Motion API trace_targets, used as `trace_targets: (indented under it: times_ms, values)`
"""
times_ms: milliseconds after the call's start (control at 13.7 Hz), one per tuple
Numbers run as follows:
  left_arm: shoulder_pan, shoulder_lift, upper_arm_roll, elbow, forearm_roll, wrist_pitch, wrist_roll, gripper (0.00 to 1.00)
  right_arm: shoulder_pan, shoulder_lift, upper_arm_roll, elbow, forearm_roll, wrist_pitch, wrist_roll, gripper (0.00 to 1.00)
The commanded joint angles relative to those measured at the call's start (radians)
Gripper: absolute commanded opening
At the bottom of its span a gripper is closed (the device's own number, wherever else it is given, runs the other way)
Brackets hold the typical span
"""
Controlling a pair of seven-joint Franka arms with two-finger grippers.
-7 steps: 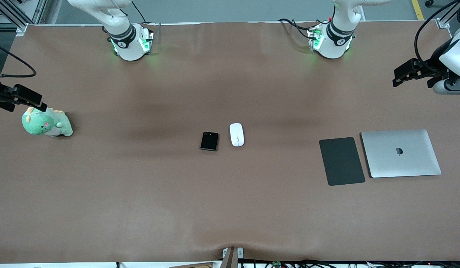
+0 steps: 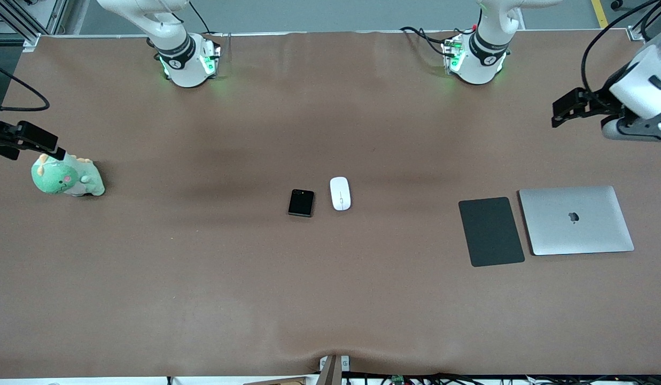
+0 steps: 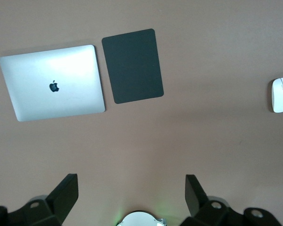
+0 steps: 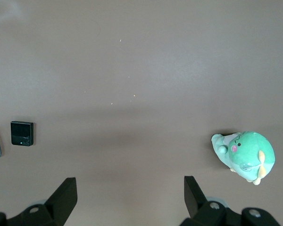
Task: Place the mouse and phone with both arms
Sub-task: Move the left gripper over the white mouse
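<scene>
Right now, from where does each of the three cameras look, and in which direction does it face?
Front view: high across the table, facing both arm bases; shows phone, mouse, left end effector, right end effector.
Left wrist view: looks down between open fingers at laptop, mouse pad.
Right wrist view: looks down past open fingers at green plush toy.
Shared: both wrist views show the mouse.

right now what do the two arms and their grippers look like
Both arms are white and jointed, with black bands and green-lit bases. Black cables run to the left arm's base and along both wrists. The left gripper and right gripper are black, each with two wedge-shaped fingers.
</scene>
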Motion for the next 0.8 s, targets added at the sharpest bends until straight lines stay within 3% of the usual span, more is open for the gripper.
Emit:
trace_targets:
  times_ms: [0,437,728]
  values:
    - [-0.020,0.059,-0.043,0.037,0.024,-0.003,-0.056,1.00,-0.004,0.000,0.006,0.009,0.013,-0.018,0.004,1.00]
    - [-0.082,0.103,-0.145,0.005,0.007,0.063,-0.292,1.00,-0.005,-0.005,0.007,0.011,0.013,-0.039,0.003,1.00]
    - [-0.184,0.116,-0.181,-0.096,0.008,0.225,-0.507,1.00,-0.008,-0.006,0.006,0.023,0.010,-0.101,0.003,1.00]
